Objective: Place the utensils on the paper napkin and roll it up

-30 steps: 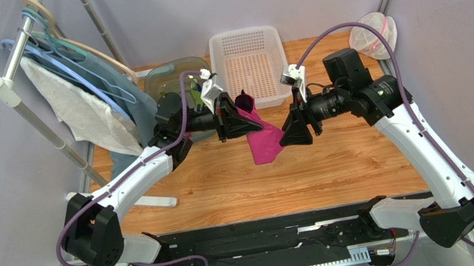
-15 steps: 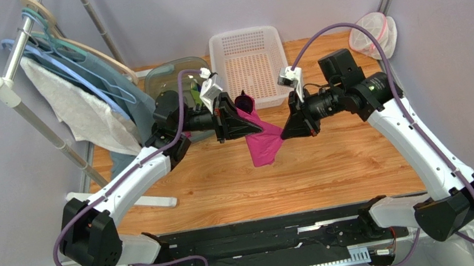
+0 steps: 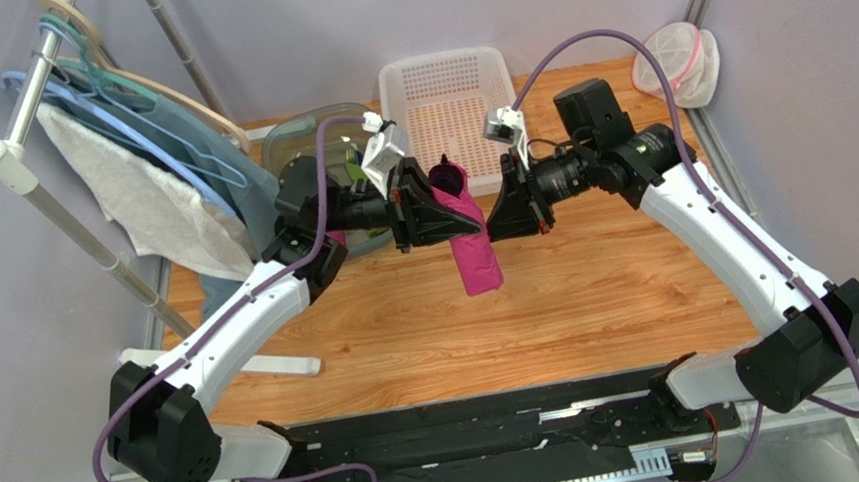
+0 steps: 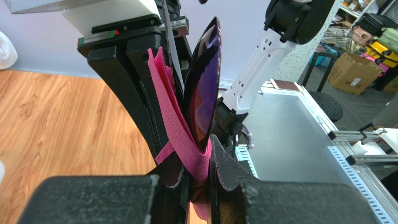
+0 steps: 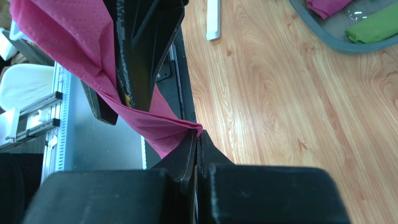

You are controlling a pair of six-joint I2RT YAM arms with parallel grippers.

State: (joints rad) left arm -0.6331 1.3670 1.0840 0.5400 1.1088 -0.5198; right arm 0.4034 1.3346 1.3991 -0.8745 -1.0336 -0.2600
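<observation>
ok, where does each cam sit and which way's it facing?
Top external: above and behind the bases, looking down on table; both arms show.
Left wrist: on left arm, faces right gripper; own fingers clamp napkin and spoon.
Right wrist: on right arm, faces left gripper; own fingers pinch napkin.
Shared: wrist views both show napkin.

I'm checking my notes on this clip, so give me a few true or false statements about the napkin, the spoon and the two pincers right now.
The paper napkin lies flat on the table. False: it hangs in the air, held by both pincers.
The left pincer grips the purple spoon together with the napkin. True.
The right pincer is open. False: it is shut on the napkin's edge.
The white basket stands at the table's far side. True.
</observation>
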